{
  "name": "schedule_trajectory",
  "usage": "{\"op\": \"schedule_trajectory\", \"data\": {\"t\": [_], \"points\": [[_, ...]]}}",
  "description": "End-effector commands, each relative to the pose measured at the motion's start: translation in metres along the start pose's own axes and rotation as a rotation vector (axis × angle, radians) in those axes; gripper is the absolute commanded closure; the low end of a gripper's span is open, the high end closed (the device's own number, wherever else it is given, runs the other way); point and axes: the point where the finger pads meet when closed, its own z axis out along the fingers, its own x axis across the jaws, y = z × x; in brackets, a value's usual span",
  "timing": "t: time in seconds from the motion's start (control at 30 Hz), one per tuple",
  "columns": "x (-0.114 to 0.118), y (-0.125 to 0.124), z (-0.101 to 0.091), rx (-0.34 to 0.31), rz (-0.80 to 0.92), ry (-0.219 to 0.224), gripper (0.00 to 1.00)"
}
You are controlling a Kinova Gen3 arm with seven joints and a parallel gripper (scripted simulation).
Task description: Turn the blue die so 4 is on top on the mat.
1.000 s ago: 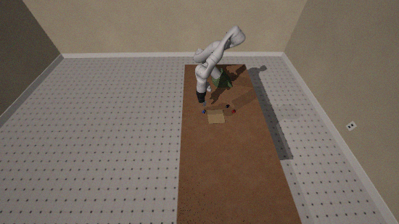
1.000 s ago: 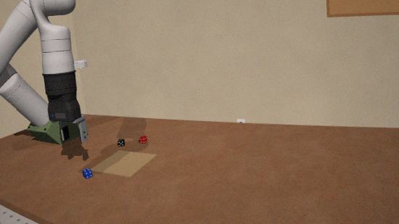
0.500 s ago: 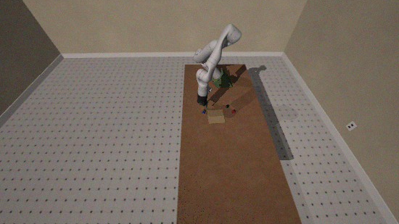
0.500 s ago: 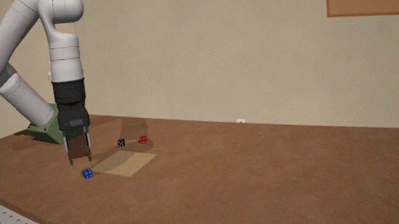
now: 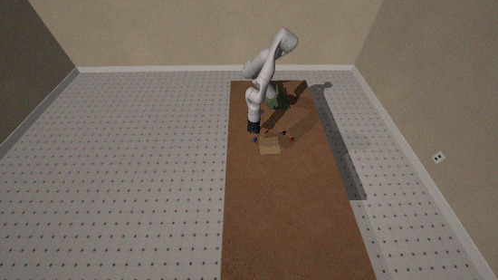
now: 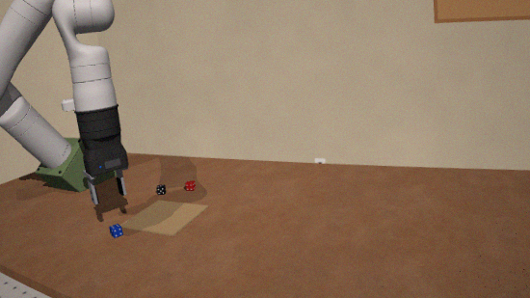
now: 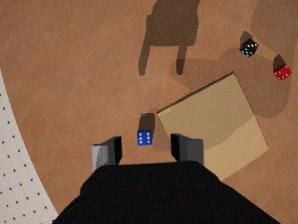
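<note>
The pincer (image 6: 107, 193) stood wide, nothing between its two fingers, and hung pointing straight down above the desk (image 6: 337, 236), close to the long edge on the arm's side and toward the end where the green base (image 6: 65, 171) was bolted. In the wrist view the blue die (image 7: 145, 137) lay framed in the gap between the fingers, touched by neither. The exterior view showed the blue die (image 6: 116, 230) resting on the bare wood below the fingertips, with air between it and them, just beside the near corner of the tan mat (image 6: 166, 217) but not on it; its uppermost face could not be read. The mat lay flat. Beyond the mat's far edge, toward the base end of the desk, sat the black die (image 6: 161, 189) and the red die (image 6: 190, 185), near each other yet apart, both on the wood.
</note>
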Motion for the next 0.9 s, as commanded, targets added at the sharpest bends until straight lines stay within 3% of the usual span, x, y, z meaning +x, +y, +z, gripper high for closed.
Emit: {"op": "schedule_trajectory", "data": {"t": [0.0, 0.17, 0.2, 0.87], "points": [[0.0008, 0.0010, -0.0008, -0.002, -0.006, 0.005, 0.00], [0.0008, 0.0010, -0.0007, -0.002, -0.008, 0.005, 0.00], [0.0008, 0.0010, -0.0007, -0.002, -0.008, 0.005, 0.30], [0.0008, 0.0010, -0.0007, -0.002, -0.008, 0.005, 0.30]]}}
